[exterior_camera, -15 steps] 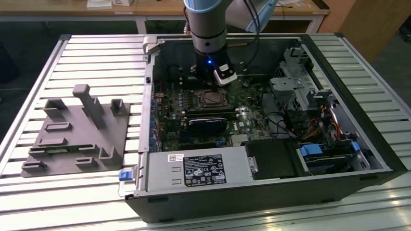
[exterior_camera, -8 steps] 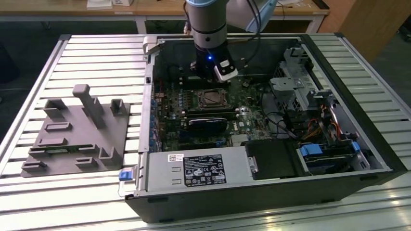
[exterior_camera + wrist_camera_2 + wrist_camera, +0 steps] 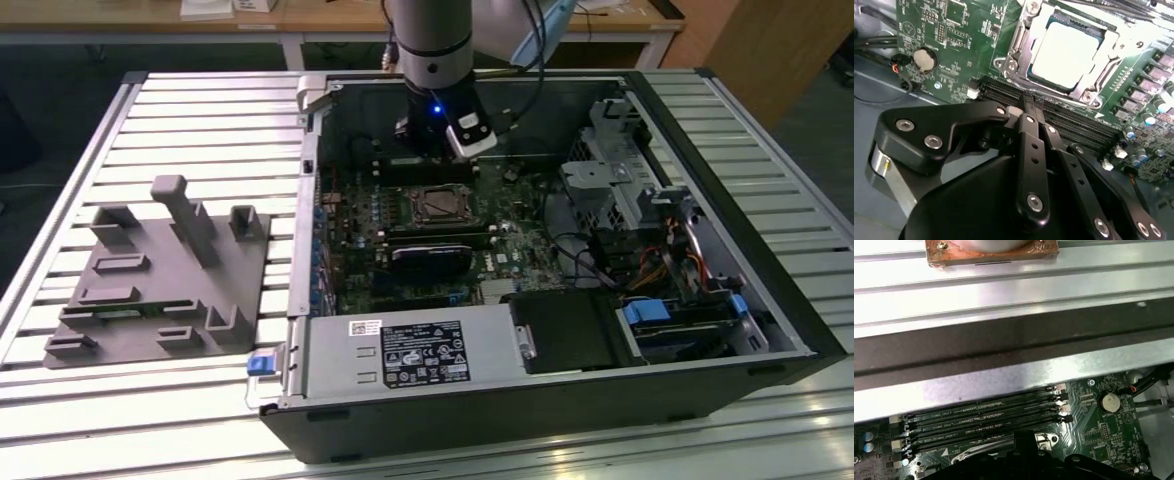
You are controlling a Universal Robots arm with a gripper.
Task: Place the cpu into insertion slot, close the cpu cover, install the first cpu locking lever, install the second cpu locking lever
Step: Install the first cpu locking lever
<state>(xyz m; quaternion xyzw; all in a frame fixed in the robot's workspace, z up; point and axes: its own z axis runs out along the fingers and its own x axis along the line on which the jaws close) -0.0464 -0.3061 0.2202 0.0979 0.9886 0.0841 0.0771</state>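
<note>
In the second wrist view the claw [image 3: 1026, 102] has its black fingers [image 3: 1030, 150] drawn together to a narrow tip with nothing between them. The tip hangs over the long black memory slots [image 3: 1064, 122], just beside the insertion slot [image 3: 1019, 55]. The cpu [image 3: 1066, 50] already lies in that socket, its pale silver face up and flat. The cpu cover [image 3: 1114, 47] lies down around the chip as a silver frame, with its far edge cut off by the border of the view. Whether the locking levers are latched is hard to make out.

Further from the claw on the green motherboard [image 3: 949, 30] sits a round coin battery [image 3: 924, 59], with white printed lettering around it that is too small to read. In the first wrist view the same memory slots [image 3: 984, 422] carry small white labels, also not legible, and the battery [image 3: 1110, 401] shows beside them. Beyond them runs the case wall [image 3: 1004, 345], and past it the ribbed metal table [image 3: 1004, 285].

In the exterior view the arm [image 3: 434, 50] reaches down into the open computer case [image 3: 787, 330], the claw [image 3: 430, 150] just behind the socket [image 3: 439, 205]. Near the front of the case the power supply bears a black label [image 3: 424, 353] and a white sticker [image 3: 364, 327], the print unreadable. Well apart, toward the exterior view's left, a grey fixture block [image 3: 160, 275] stands on the table [image 3: 174, 110].
</note>
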